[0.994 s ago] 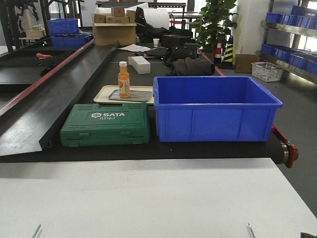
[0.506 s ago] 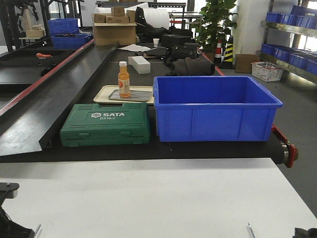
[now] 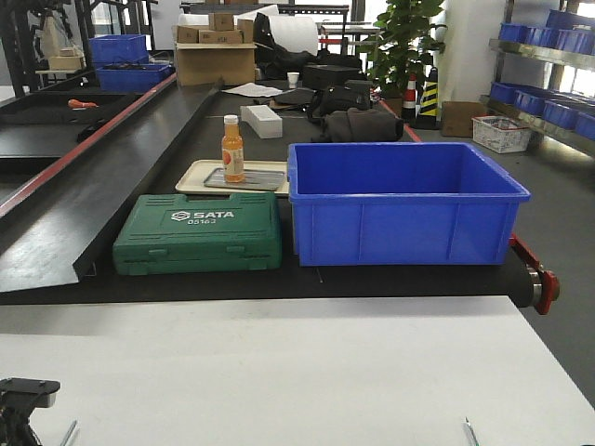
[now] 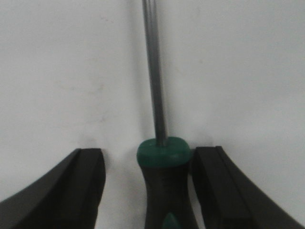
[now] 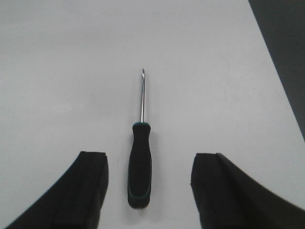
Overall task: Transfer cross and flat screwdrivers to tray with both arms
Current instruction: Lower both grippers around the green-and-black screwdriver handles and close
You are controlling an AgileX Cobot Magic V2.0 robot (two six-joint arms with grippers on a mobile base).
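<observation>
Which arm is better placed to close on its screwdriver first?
Left. The left gripper, open, sits low with the left screwdriver close between its fingers; the right gripper, open, hangs higher over the right screwdriver.

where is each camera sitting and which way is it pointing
Exterior front view: sits behind the white table, facing forward at a green plastic tool case, a blue plastic bin and the grey metal tray; a black bit of the left arm shows.
Left wrist view: looks down past the open left hand straddling a green-and-black-handled steel screwdriver.
Right wrist view: looks down past the open right hand at the other alike screwdriver.
Shared: the front view's bottom edge seems to show both shaft tips, left and right.
</observation>
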